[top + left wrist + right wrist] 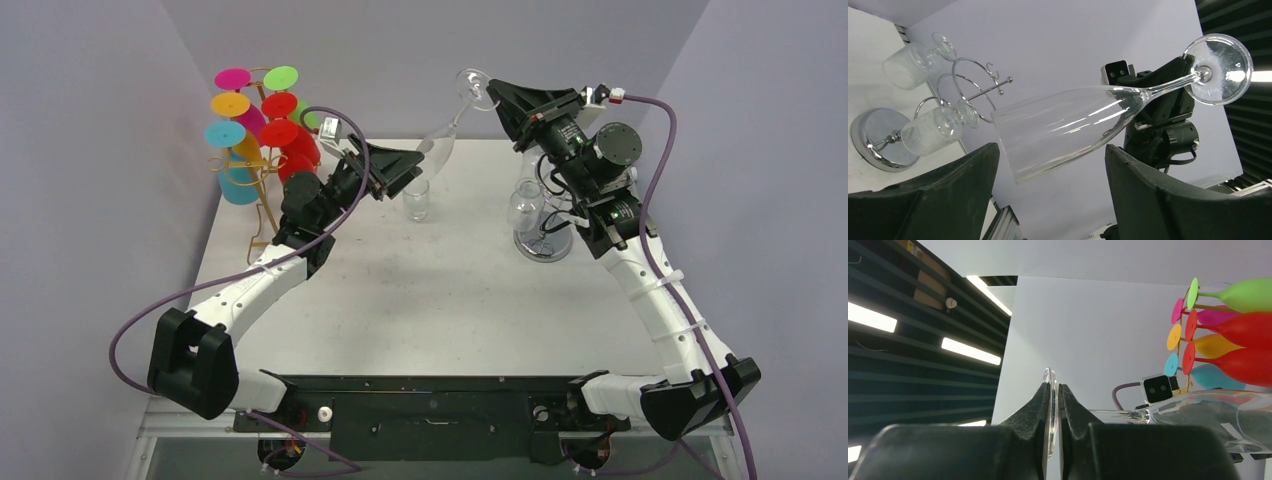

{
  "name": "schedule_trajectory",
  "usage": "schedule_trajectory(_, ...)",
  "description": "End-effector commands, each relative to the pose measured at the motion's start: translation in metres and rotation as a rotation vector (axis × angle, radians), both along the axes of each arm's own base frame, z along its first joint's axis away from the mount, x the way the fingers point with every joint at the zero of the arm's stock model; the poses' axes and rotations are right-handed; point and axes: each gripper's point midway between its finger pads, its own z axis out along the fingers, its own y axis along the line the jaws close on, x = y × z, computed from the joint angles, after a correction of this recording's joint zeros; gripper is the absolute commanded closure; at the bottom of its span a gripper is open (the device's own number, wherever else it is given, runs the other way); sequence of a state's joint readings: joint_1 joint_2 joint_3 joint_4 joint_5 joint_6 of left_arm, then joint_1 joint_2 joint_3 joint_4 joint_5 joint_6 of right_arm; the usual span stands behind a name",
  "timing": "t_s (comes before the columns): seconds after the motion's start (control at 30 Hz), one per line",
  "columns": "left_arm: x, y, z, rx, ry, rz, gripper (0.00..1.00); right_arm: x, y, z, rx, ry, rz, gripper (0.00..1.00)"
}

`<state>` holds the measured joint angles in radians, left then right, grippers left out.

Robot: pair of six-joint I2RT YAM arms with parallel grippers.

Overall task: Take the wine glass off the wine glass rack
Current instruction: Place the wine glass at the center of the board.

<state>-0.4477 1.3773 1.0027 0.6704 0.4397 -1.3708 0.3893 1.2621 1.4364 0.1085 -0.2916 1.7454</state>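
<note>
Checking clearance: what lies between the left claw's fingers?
Nothing yet; the bowl of the clear glass champagne flute that the right claw pinches by its foot is just ahead of the fingertips, seen in the left wrist view; the left claw is open.

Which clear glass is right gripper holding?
The tall flute, tilted in mid-air, its foot pinched in the right gripper. Two glasses sit on the chrome rack; a small glass stands on the table.

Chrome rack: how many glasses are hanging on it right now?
2. Both glasses hang upside down at about the same height on the chrome rack. Others may be hidden on the far side.
</note>
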Motion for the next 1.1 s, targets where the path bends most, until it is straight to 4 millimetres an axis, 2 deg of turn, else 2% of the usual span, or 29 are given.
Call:
schedule_trajectory(0.0, -0.016, 0.006, 0.039, -0.078, -0.126, -0.036, 0.27, -0.017, -0.006, 0.040, 0.089, -0.116, 0.010, 1.00)
schedule_trajectory(0.13, -0.024, 0.010, 0.051, -0.118, -0.158, -0.058, 0.36, -0.016, -0.004, 0.040, 0.112, -0.117, 0.032, 1.00)
schedule_trajectory(0.43, -0.053, 0.021, 0.094, -0.213, -0.240, -0.115, 0.52, -0.013, -0.026, 0.040, 0.174, -0.123, 0.027, 1.00)
schedule_trajectory(0.6, -0.070, 0.029, 0.119, -0.269, -0.291, -0.136, 0.59, -0.008, -0.038, 0.028, 0.197, -0.109, 0.017, 1.00)
schedule_trajectory(0.77, -0.084, 0.036, 0.143, -0.297, -0.347, -0.142, 0.62, -0.004, -0.041, 0.012, 0.197, -0.088, 0.021, 1.00)
schedule_trajectory(0.9, -0.089, 0.037, 0.152, -0.293, -0.370, -0.140, 0.66, -0.003, -0.040, 0.001, 0.200, -0.080, 0.033, 1.00)
schedule_trajectory(1.07, -0.090, 0.035, 0.152, -0.278, -0.366, -0.143, 0.74, -0.001, -0.039, -0.012, 0.191, -0.066, 0.037, 1.00)
